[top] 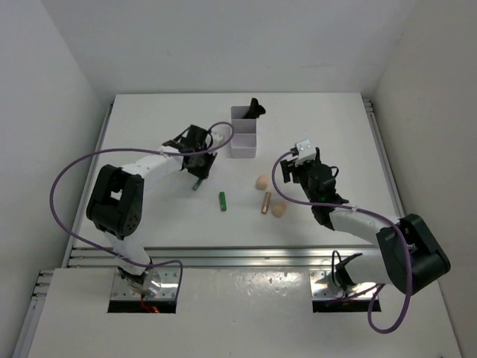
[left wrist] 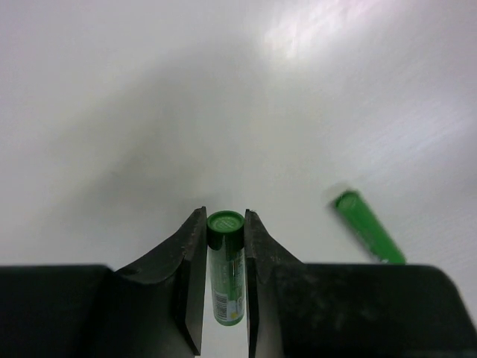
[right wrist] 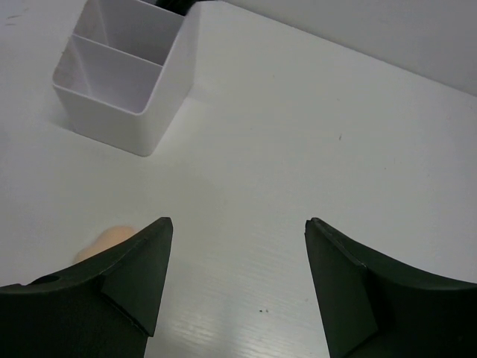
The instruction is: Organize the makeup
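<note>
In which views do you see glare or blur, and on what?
Left wrist view: bright glare on the table top right; the loose green tube is soft, the held green tube sharper. Right wrist view: the peach sponge is blurred.

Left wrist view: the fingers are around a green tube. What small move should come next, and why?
Probably lift the green tube straight up. The left gripper appears closed on it, with both fingers against its sides, and it has yet to travel to the white box.
</note>
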`<state>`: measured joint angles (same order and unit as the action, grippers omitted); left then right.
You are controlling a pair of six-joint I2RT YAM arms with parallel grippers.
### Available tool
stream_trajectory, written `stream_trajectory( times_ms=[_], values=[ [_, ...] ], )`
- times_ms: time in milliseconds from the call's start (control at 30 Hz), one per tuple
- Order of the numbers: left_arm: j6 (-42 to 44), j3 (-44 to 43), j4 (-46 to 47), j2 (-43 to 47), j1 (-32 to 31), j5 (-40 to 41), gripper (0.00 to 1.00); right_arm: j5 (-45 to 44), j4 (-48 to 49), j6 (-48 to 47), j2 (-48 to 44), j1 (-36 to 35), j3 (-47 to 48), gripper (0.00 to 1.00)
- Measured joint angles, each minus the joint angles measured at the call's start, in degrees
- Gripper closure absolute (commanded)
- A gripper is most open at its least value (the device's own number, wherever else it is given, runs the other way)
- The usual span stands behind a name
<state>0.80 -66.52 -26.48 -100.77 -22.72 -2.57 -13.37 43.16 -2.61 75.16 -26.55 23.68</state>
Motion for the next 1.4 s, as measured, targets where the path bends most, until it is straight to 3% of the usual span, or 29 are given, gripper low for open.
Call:
stream_trajectory(
  times_ms=[133, 300, 433, 600, 800, 1033, 1200, 1233, 1333, 1400],
  values=[
    [1.73, -13.97, 3.96, -2.08, 1.6, -2.58, 1.0, 3.98, -0.61, 2.47, 0.0, 4.04, -0.11, 0.28],
    [2.62, -25.0, 24.13, -7.5, 2.14, -8.04, 1.0, 8.7, -4.44, 2.62, 0.0, 6.16, 0.22, 0.28],
    [1.7, -25.14, 42.45, -12.9, 1.86, -13.2, 1.0, 10.64, -9.11, 2.16, 0.0, 7.37, 2.8, 0.28],
    [-2.64, -24.94, 56.57, -21.49, 1.2, -17.25, 1.0, 11.93, -15.19, -0.11, 0.0, 9.11, 8.15, 0.28],
    [-5.07, -23.93, 65.46, -26.82, 0.81, -19.65, 1.0, 16.22, -20.52, -1.73, 2.51, 12.44, 14.97, 0.28],
    [-5.01, -18.88, 71.12, -26.73, 0.74, -22.08, 1.0, 19.93, -22.93, -1.4, 5.79, 14.36, 18.23, 0.28],
    [-4.46, -15.32, 71.38, -26.73, 0.81, -23.56, 0.85, 21.62, -23.37, -0.37, 6.56, 14.38, 18.23, 0.28],
    [-4.48, -15.3, 71.54, -26.73, 0.92, -23.67, 0.71, 21.92, -23.63, -0.31, 6.56, 14.38, 18.23, 0.28],
    [-4.24, -15.3, 72.5, -26.73, 1.14, -24.22, 0.5, 22.91, -25.7, -0.61, 6.58, 14.25, 18.82, 0.24],
    [-4.17, -15.41, 72.3, -26.73, 1.38, -24.74, 0.47, 23.02, -29.0, -1.4, 6.64, 13.81, 20.31, 0.22]
  ],
)
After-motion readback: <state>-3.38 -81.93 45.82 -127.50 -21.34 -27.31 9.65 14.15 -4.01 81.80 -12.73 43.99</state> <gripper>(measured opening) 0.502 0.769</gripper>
